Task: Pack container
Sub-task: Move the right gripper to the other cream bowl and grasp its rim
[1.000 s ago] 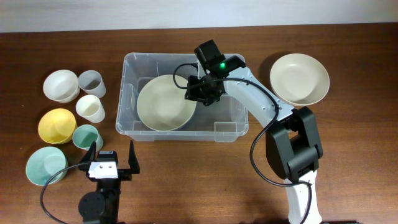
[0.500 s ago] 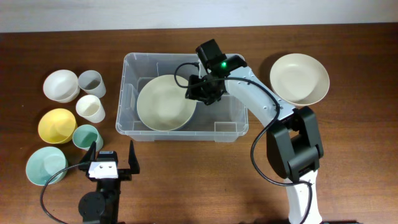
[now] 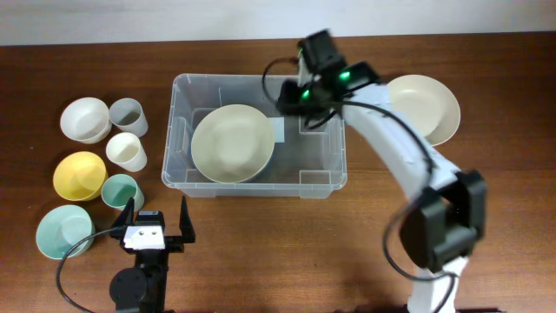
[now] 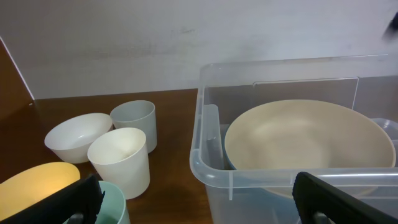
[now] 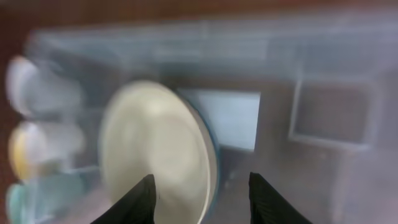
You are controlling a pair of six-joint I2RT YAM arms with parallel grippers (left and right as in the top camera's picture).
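Note:
The clear container (image 3: 178, 178) stands mid-table, with a white label (image 3: 279, 130) on its base. A large cream bowl (image 3: 230, 143) lies inside it on the left, with a blue rim showing beneath it. My right gripper (image 3: 294, 97) hovers over the container's back right part, open and empty. Its blurred wrist view looks down on the bowl (image 5: 152, 149), the label (image 5: 227, 118) and the open fingers (image 5: 205, 196). My left gripper (image 3: 158, 217) is open and empty near the front edge. It faces the container (image 4: 214, 165) and the bowl (image 4: 305, 140).
A second large cream bowl (image 3: 426, 109) sits right of the container, partly under my right arm. On the left stand a white bowl (image 3: 84, 118), grey cup (image 3: 128, 115), white cup (image 3: 127, 151), yellow bowl (image 3: 79, 175), green cup (image 3: 121, 191) and teal bowl (image 3: 59, 231).
My right gripper has left the cream bowl's right rim and moved up and toward the back right. The bowl stays in the container. The left arm has not moved.

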